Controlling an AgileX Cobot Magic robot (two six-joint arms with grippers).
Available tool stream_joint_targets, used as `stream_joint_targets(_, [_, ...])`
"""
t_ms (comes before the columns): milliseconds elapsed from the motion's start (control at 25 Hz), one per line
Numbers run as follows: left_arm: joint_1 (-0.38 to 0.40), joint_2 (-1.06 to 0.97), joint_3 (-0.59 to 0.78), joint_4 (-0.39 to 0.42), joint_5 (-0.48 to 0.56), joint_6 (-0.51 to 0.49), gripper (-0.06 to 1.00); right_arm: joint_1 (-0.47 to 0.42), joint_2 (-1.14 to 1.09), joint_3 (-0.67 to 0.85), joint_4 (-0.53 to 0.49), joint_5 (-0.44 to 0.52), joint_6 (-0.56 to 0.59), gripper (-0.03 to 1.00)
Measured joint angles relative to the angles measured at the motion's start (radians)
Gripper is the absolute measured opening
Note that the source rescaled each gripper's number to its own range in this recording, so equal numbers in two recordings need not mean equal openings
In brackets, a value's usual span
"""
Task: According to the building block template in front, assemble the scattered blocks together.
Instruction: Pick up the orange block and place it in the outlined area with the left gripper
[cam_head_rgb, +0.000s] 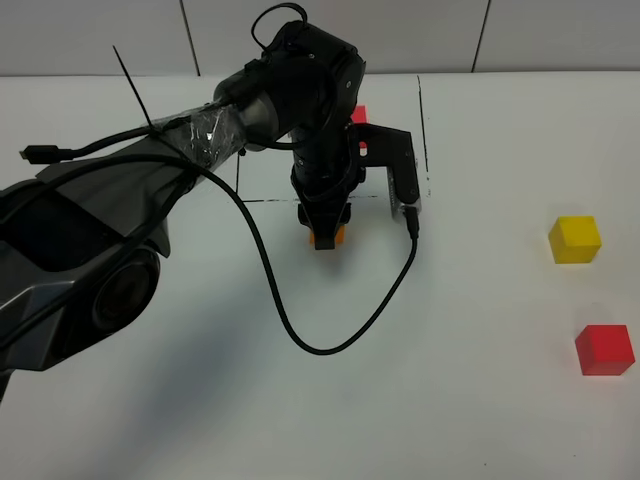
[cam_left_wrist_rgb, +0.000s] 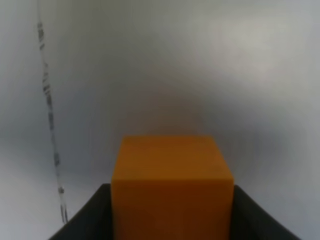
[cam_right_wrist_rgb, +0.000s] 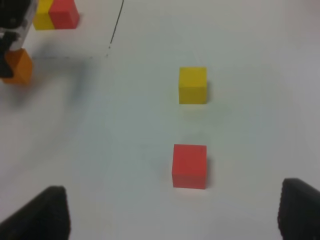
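My left gripper (cam_head_rgb: 327, 228) is shut on the orange cube (cam_head_rgb: 327, 238), just outside the near line of the black outline. In the left wrist view the orange cube (cam_left_wrist_rgb: 172, 180) sits between dark fingers (cam_left_wrist_rgb: 87, 222). Of the template (cam_head_rgb: 359, 114) only a red cube shows behind the arm; the right wrist view shows the template's yellow and red cubes (cam_right_wrist_rgb: 55, 13). At the right lie the loose yellow cube (cam_head_rgb: 575, 239) (cam_right_wrist_rgb: 193, 85) and the loose red cube (cam_head_rgb: 604, 349) (cam_right_wrist_rgb: 189, 166). My right gripper (cam_right_wrist_rgb: 172, 210) is open, hanging short of the red cube.
The left arm's black cable (cam_head_rgb: 300, 340) loops down over the white table. A thin black outline (cam_head_rgb: 422, 130) runs beside the template. The left arm's large body (cam_head_rgb: 90, 250) covers the table's left side.
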Motion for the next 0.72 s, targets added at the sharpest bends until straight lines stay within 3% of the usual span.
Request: stream_joint_targets(720, [0.001, 0.040, -0.010, -0.009, -0.011, 0.038, 0.00, 0.000, 0.000, 0.000, 0.000, 0.000, 0.000, 0.70])
